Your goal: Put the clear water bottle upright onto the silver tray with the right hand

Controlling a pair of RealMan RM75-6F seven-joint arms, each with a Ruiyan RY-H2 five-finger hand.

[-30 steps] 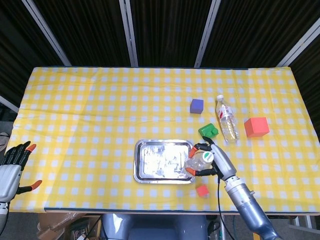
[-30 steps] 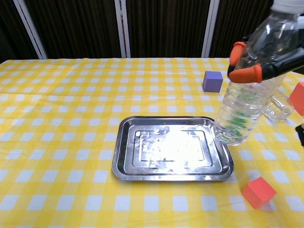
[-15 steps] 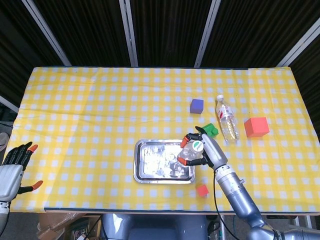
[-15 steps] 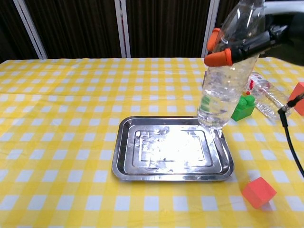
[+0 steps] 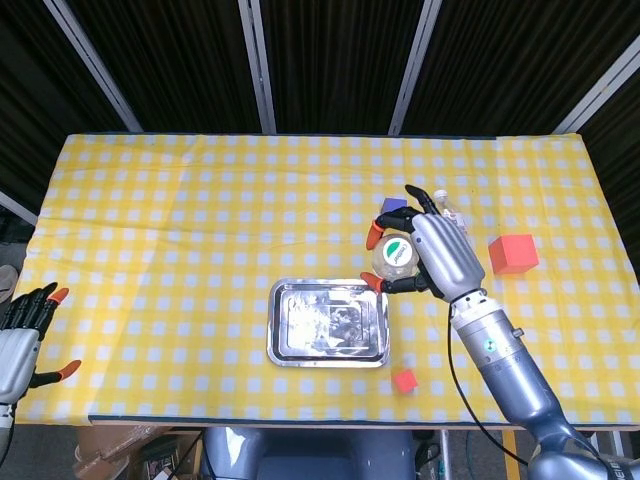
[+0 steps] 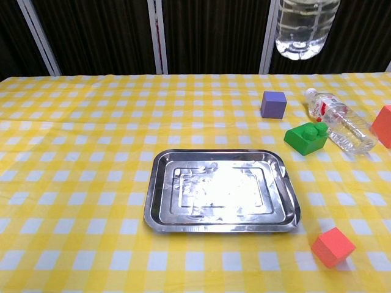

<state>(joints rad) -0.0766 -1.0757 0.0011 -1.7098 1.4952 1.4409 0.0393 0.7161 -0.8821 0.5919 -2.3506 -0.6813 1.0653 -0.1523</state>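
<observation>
Far left, off the near-left edge of the surface [image 5: 150,220]: left hand [image 5: 22,340], fingers spread, gripping nothing. Wide bare stretch of yellow check cloth from there to the middle. Silver tray [image 6: 160,210] toward the near edge, middle of the surface, holding nothing, only glare on its floor. Raised high above the tray's far right corner: clear water bottle [image 5: 393,257], upright, cap toward the head camera, bottom alone visible at the top edge of the chest view, well clear of the surface. Clamped around the bottle: right hand [image 5: 440,255], orange fingertips [image 5: 374,233] wrapped on its near and left sides. Beyond the tray to the right: purple cube [image 6: 273,104], then green block [image 6: 305,138], touching or just beside a second bottle [image 6: 341,127] lying on its side. Red cube [image 5: 512,254] further right, near the surface's right edge. Small red block [image 6: 333,246] at the near edge, just right of the tray's near right corner
</observation>
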